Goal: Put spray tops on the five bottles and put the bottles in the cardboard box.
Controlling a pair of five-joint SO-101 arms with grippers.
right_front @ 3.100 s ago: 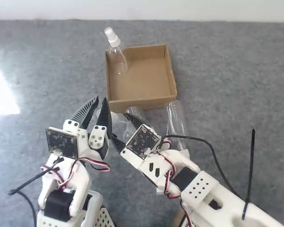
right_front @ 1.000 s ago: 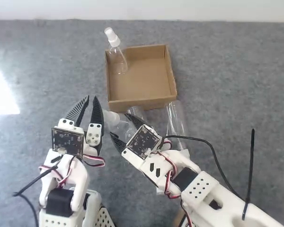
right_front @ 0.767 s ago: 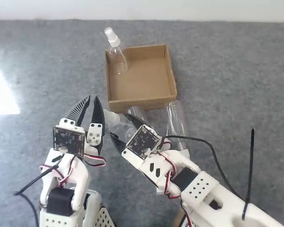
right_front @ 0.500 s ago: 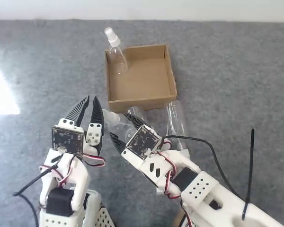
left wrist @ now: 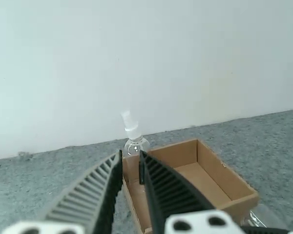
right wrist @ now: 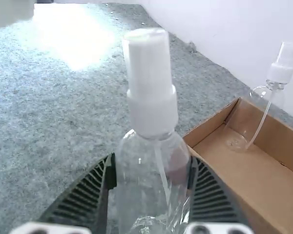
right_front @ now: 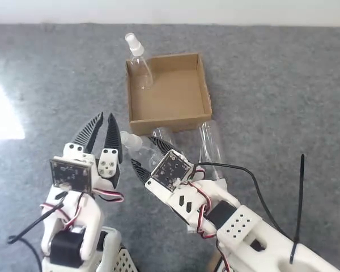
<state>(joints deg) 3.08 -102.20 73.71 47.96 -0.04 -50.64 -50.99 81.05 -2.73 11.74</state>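
Bottle (right wrist: pixel 153 151), spray top fitted, sits clamped in the right gripper (right_front: pixel 147 154) just short of the cardboard box (right_front: pixel 204 85), the left gripper (right_front: pixel 104 119) narrowly parted and empty beside it; capping seems done, so the next move is lifting it over the near wall.

I seem to be running a small robotics lab setup: grey felt-covered tabletop (right_front: pixel 289 73), bare white wall (left wrist: pixel 146 58) behind, an exposed circuit board (right_front: pixel 71 173) on my rig.

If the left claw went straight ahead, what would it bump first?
Likely the left gripper meets the spray bottle standing in the cardboard box, or the box's wall first; depth is unclear.
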